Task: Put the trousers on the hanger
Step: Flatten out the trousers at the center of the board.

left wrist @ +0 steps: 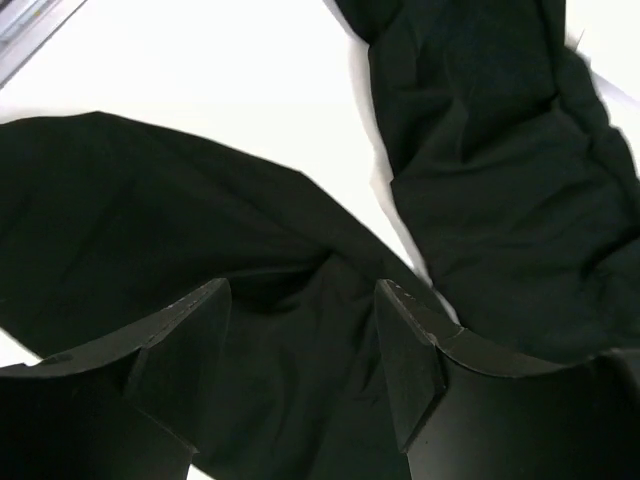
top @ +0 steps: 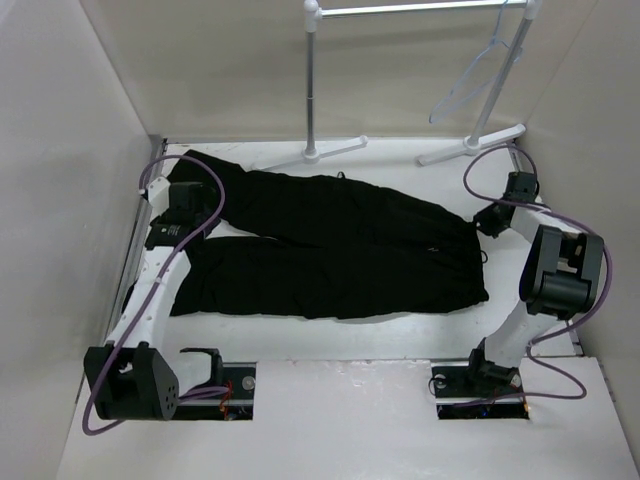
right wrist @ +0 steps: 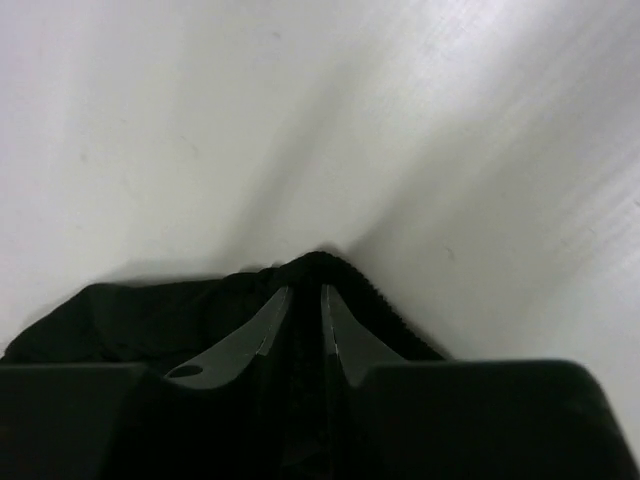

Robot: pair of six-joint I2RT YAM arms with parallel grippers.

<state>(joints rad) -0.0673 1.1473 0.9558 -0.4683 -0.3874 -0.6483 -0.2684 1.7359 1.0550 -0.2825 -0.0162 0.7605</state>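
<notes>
**On the table: one claw pinched on the trousers, one spread above them**

Nearest the camera, at the near edge of the table (top: 400,340), my two arm bases sit bolted side by side. From there my left arm runs up the left side to my left claw (top: 185,208), which hangs over the leg ends of the trousers (top: 330,240). Through the left wrist camera its fingers (left wrist: 190,315) stand wide apart, with black cloth beneath and between them. I see no fold caught in them, so this claw has hold of nothing. Just past the fingertips, a wedge of bare white table shows between the two legs.

On the other side, my right claw (top: 490,222) sits at the waist end. In the right wrist view its fingers (right wrist: 345,335) are drawn almost together, with only a thin slit between them. The ribbed edge of the black fabric rises in a small peak around the tips, so this claw is pinched onto the trousers.

Between the two claws the trousers lie flat across the middle of the table, waist to the right and both legs running left, side by side.

Farther back, by the far wall, the white rack (top: 312,90) stands on its feet. The pale hanger (top: 465,88) hangs tilted from the right end of its top bar, well apart from the trousers.
</notes>
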